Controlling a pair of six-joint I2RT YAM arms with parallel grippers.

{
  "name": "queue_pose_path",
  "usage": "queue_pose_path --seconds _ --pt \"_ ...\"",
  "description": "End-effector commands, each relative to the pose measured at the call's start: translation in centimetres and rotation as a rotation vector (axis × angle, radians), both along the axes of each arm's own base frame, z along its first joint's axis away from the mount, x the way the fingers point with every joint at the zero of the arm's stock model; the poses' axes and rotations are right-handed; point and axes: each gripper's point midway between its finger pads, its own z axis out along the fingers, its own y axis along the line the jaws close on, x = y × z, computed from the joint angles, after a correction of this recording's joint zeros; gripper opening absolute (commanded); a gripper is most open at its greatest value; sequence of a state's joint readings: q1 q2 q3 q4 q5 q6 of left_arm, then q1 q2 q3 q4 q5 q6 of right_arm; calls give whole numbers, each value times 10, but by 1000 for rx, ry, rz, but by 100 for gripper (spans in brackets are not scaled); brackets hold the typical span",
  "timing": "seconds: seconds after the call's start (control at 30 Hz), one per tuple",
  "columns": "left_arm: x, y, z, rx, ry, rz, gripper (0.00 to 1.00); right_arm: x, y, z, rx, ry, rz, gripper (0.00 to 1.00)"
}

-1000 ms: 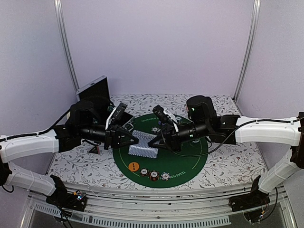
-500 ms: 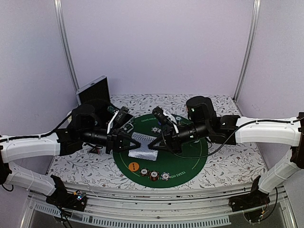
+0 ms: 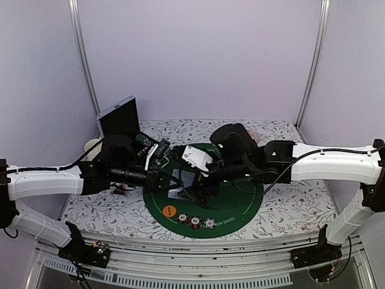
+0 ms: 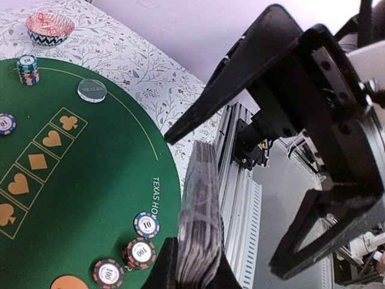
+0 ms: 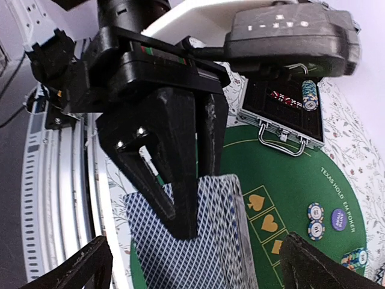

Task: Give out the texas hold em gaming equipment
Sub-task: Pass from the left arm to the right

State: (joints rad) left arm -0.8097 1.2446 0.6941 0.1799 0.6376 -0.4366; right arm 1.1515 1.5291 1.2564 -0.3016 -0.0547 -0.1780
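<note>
1. The left gripper (image 4: pixel 195 269) pinches a deck of blue-grey lattice-backed playing cards (image 5: pixel 207 241) by one end. It holds the deck above the round green felt mat (image 3: pixel 240 208), toward the mat's 9 o'clock side in the top view.
2. The right gripper (image 4: pixel 221 205), spread wide and empty, faces the deck's patterned back from 3 o'clock.
3. Judgement: the deck is light, but its thin, glossy cards probably slide and bow. Taking a single card at the free edge seems safest.
4. Small striped poker chips (image 3: pixel 194 221) lie at the mat's 6 o'clock rim.
</note>
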Motion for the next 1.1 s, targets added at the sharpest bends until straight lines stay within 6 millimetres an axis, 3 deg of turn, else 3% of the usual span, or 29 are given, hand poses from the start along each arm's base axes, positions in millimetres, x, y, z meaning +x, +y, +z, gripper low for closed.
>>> queue_pose_path --seconds 0.0,0.13,0.27,0.47,0.6,0.7,1.07 --pt "3 -5 12 -11 -3 18 0 26 -5 -40 -287 -184 -40 99" --pt "3 -4 10 -10 7 27 0 35 6 -53 -373 -260 -77 99" --pt "2 -1 9 -9 8 27 0 33 13 -49 -365 -318 -49 99" --pt "1 0 8 -3 11 24 0 34 9 -32 -313 -371 -60 100" --pt "2 0 9 -4 8 27 0 25 4 -21 -269 -410 -5 99" --pt "3 1 9 -3 11 31 0 17 5 -19 -253 -440 35 99" --pt "0 -1 12 -13 19 9 0 30 1 -29 -309 -489 -24 98"
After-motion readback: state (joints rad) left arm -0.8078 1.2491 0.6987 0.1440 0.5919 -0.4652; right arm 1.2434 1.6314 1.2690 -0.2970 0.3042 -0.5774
